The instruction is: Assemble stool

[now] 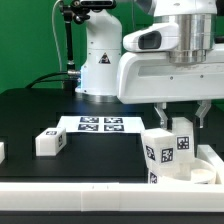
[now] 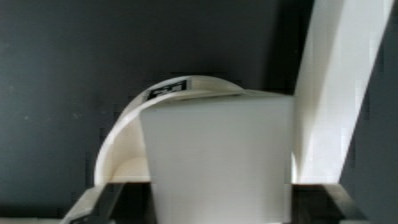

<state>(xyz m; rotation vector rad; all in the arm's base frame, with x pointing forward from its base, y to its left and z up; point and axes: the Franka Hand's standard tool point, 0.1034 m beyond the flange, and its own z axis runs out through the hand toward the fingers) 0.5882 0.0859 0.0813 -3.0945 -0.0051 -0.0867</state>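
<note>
White parts only, judged early-stage: pinches one leg [image 2: 214,150] in gripper [image 1: 185,122] at seat [image 1: 203,176], leaves second leg [image 1: 50,142] lying loose, unfitted, on table [image 1: 30,112].

The leg [image 2: 214,150] and the ring seat [image 2: 125,135] were rendered in white plastic — smooth and matt. The table [image 1: 25,115] was surfaced in dull black, while the arm's shell [image 1: 160,40] was finished in glossy white plastic.

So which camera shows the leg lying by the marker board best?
The exterior view: the loose leg lies whole there, tag showing. The wrist view shows none of it, only another leg close up.
</note>
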